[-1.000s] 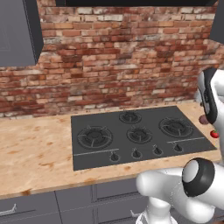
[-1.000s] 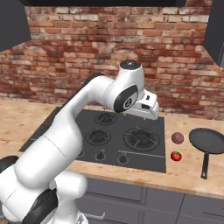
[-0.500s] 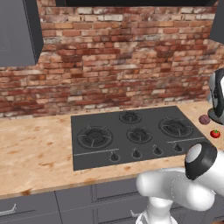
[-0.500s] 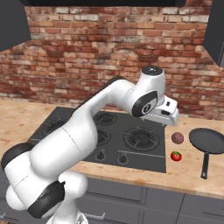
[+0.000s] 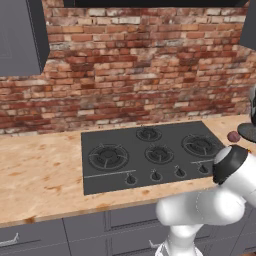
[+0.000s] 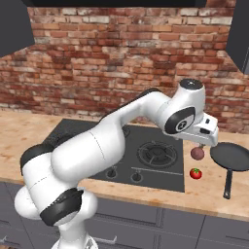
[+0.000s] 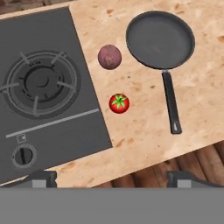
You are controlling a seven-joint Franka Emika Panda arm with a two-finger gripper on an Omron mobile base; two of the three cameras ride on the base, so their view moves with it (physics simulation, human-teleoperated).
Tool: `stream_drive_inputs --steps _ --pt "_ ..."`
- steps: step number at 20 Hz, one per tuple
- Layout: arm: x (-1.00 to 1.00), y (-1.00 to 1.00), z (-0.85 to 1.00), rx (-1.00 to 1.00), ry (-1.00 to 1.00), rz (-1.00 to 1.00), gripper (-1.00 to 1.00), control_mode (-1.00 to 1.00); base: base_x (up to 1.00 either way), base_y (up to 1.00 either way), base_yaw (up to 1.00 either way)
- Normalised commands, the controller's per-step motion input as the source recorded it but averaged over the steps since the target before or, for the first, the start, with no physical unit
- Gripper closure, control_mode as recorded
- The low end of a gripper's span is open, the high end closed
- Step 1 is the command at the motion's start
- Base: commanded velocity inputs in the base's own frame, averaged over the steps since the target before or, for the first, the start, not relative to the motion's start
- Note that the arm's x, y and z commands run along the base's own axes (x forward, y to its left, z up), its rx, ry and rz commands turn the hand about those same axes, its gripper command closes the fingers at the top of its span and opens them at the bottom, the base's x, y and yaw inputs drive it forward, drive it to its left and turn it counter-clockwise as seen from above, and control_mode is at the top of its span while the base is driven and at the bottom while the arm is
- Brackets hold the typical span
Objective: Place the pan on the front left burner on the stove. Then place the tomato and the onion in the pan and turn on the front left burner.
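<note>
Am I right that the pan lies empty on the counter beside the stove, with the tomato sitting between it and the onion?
Not quite. In the hand view the onion sits beside the empty pan; the tomato lies apart, nearer the counter's front edge, right of the stove.

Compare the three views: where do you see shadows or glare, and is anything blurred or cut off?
Hand view: sharp, flat light; pan, onion and tomato cast almost no shadow, and the tomato shows only a faint sheen. Right base view: soft even light, brick wall crisp, no glare on the stove. Left base view: the pan is cut off at the right edge.
</note>
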Motion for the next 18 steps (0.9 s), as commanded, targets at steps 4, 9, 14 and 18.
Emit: stream_drive_inputs --steps 4,9,14,18 --pt "0.00 -0.59 -0.12 0.00 0.04 0.00 -1.00 -1.00 0.00 0.00 0.00" --pt "0.00 -0.52 -0.14 0.00 0.03 0.00 -1.00 -1.00 0.00 0.00 0.00" --pt "0.02 -0.45 -0.20 0.00 0.01 0.00 -1.00 -1.00 0.00 0.00 0.00" --pt "0.08 -0.43 -0.21 0.00 0.01 0.00 -1.00 -1.00 0.00 0.00 0.00"
